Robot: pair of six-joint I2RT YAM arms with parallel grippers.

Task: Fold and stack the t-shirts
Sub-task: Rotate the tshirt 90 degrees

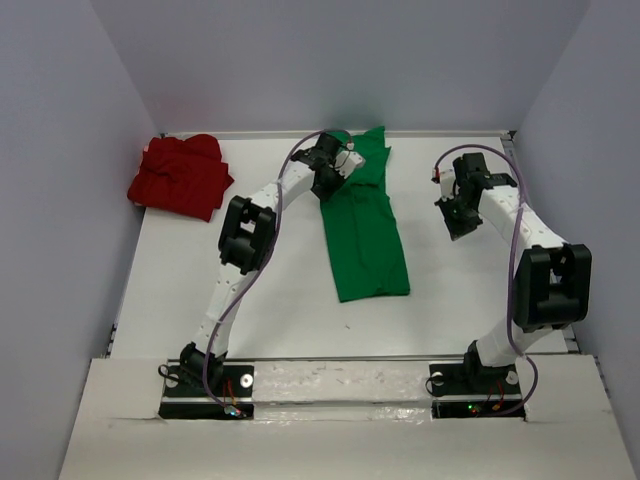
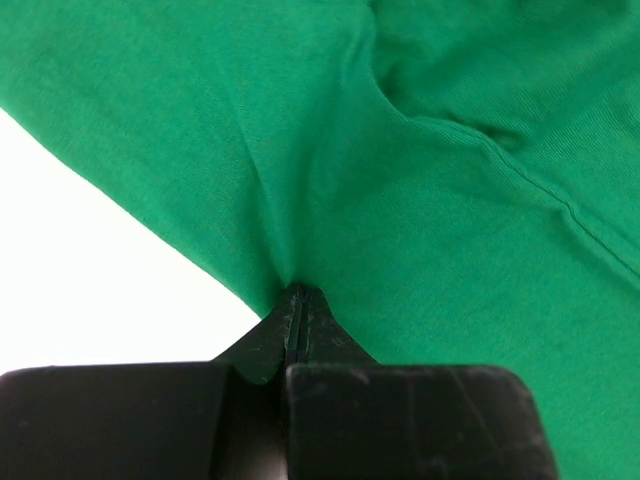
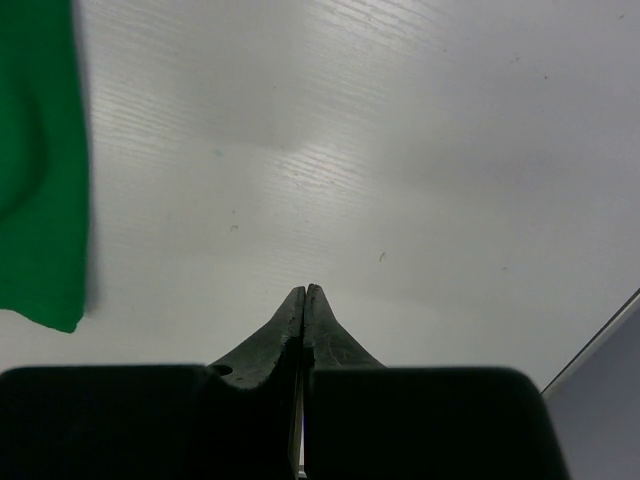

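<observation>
Green t-shirt (image 2: 420, 200) sits pinched between the closed left fingers (image 2: 268, 348).

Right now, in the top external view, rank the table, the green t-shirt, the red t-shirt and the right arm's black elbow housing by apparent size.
1. white table
2. green t-shirt, a long folded strip
3. red t-shirt, crumpled, only somewhat smaller
4. right arm's black elbow housing, smallest, though raised nearer the camera
</observation>
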